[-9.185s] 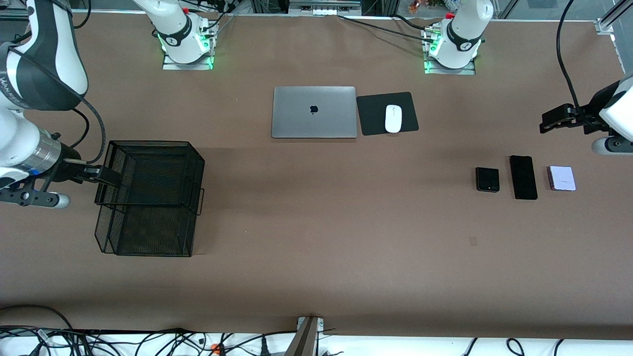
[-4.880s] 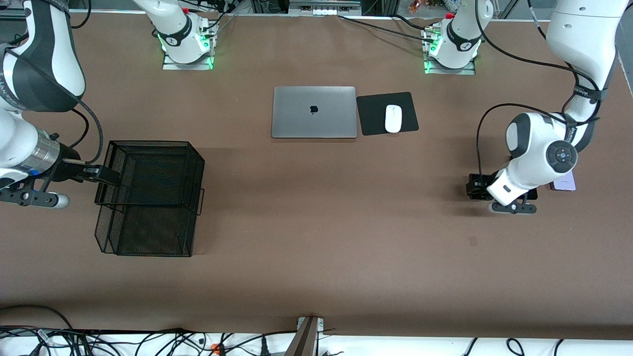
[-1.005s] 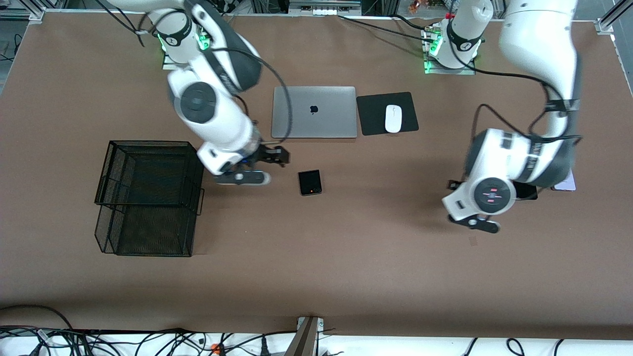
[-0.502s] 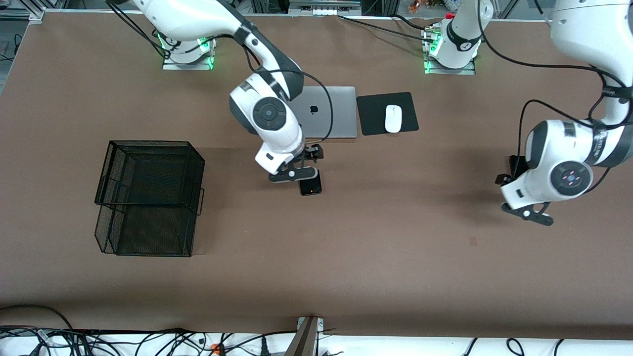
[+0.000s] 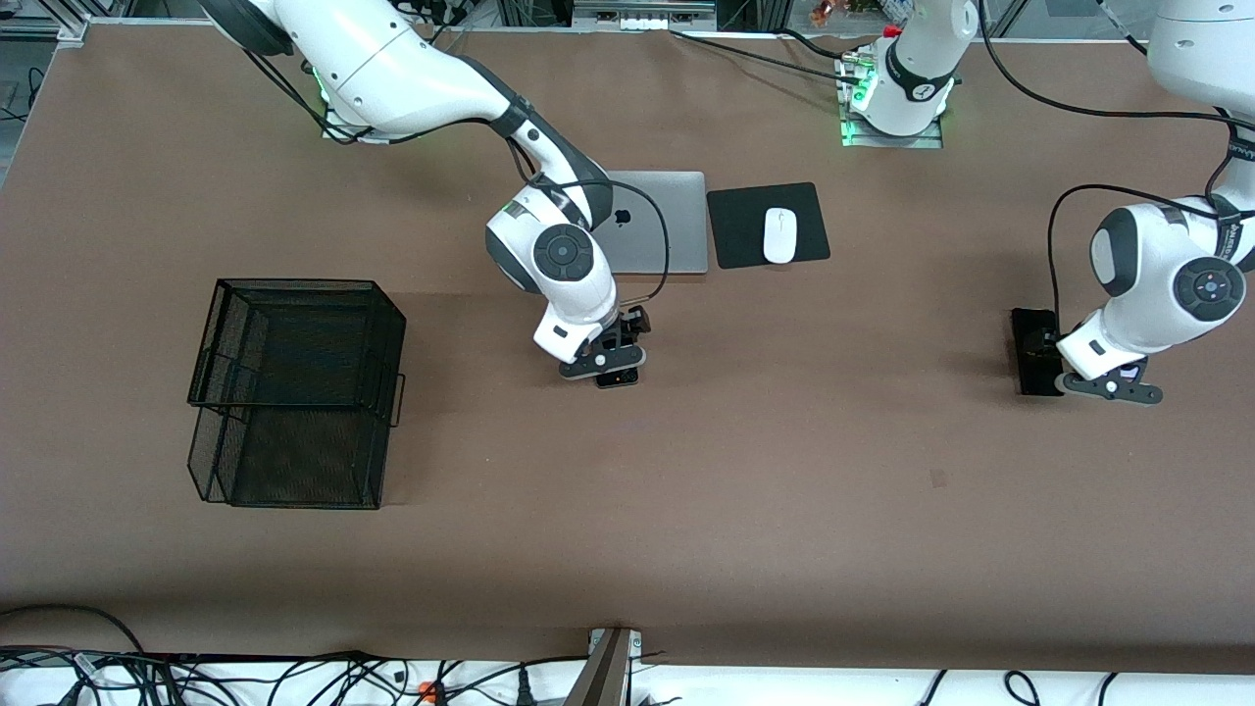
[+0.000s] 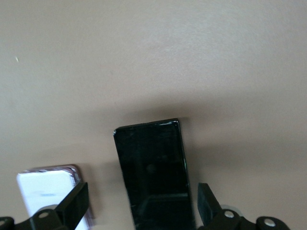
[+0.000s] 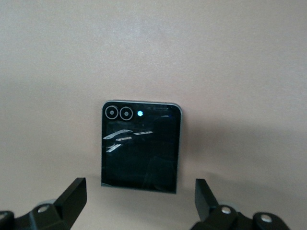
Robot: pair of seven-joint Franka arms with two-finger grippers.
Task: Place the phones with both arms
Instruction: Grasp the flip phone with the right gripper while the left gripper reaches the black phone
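In the front view, your right gripper (image 5: pixel 610 355) hangs over the small black phone (image 5: pixel 618 378) mid-table, near the laptop (image 5: pixel 677 221), ready to carry it to the wire basket (image 5: pixel 294 392). Half a second ago it was only beside the phone. Your left gripper (image 5: pixel 1093 378) has moved over the long black phone (image 5: pixel 1031 351).

In the left wrist view, the fingers (image 6: pixel 74 206) are spread wide around the long phone (image 6: pixel 153 172), holding nothing. The pale phone (image 6: pixel 48 191) lies beside it.

In the right wrist view, the fingers (image 7: pixel 72 196) gape wide and empty on either side of the small phone (image 7: pixel 140 146).
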